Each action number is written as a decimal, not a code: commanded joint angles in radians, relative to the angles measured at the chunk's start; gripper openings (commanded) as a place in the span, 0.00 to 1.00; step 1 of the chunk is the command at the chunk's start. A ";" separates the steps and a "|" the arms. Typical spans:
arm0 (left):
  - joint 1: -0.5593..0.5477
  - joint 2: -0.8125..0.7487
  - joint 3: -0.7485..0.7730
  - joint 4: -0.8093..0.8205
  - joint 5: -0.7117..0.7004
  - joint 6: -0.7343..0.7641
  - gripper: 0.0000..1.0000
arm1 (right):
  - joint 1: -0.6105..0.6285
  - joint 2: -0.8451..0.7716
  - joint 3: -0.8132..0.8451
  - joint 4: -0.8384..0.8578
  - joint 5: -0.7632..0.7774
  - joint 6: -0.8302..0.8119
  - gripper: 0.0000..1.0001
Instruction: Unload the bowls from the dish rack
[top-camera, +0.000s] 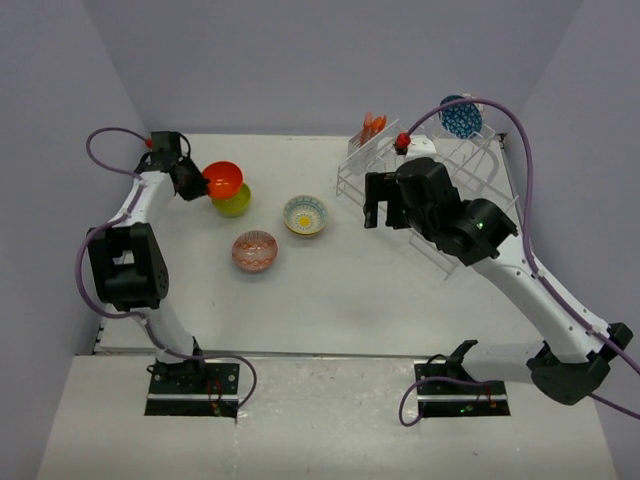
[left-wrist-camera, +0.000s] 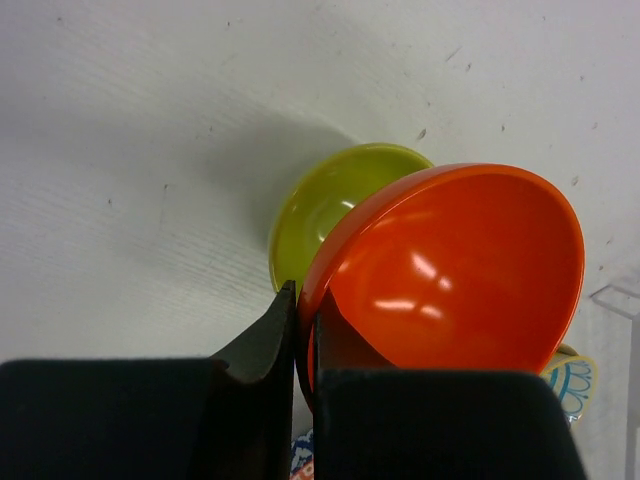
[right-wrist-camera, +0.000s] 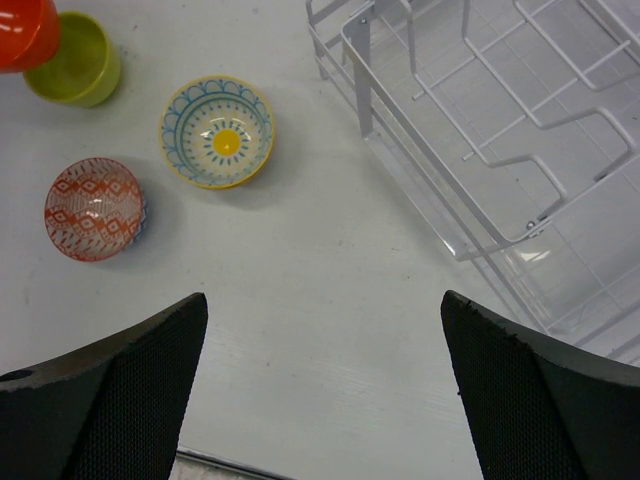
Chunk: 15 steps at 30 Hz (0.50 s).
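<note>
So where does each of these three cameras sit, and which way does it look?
Top external: fixed high behind the robot, looking down on the table; left arm and right arm show, bases at the bottom.
Left wrist: on the left arm, looking down past the left gripper, shut on the orange-red bowl, lime green bowl beyond.
Right wrist: on the right arm, looking down through the open right gripper at table and dish rack.
Shared: all three show the orange-red and lime green bowls.

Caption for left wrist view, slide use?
Left gripper pinches orange bowl by its rim, partly hiding lime green bowl.
</note>
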 joint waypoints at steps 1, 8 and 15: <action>0.002 0.032 0.105 0.042 0.070 -0.024 0.00 | -0.010 -0.043 -0.023 0.052 0.021 -0.032 0.99; 0.003 0.102 0.113 0.034 0.087 -0.006 0.00 | -0.013 -0.073 -0.070 0.064 0.024 -0.054 0.99; 0.002 0.105 0.076 0.038 0.052 0.005 0.00 | -0.016 -0.085 -0.097 0.093 0.009 -0.058 0.99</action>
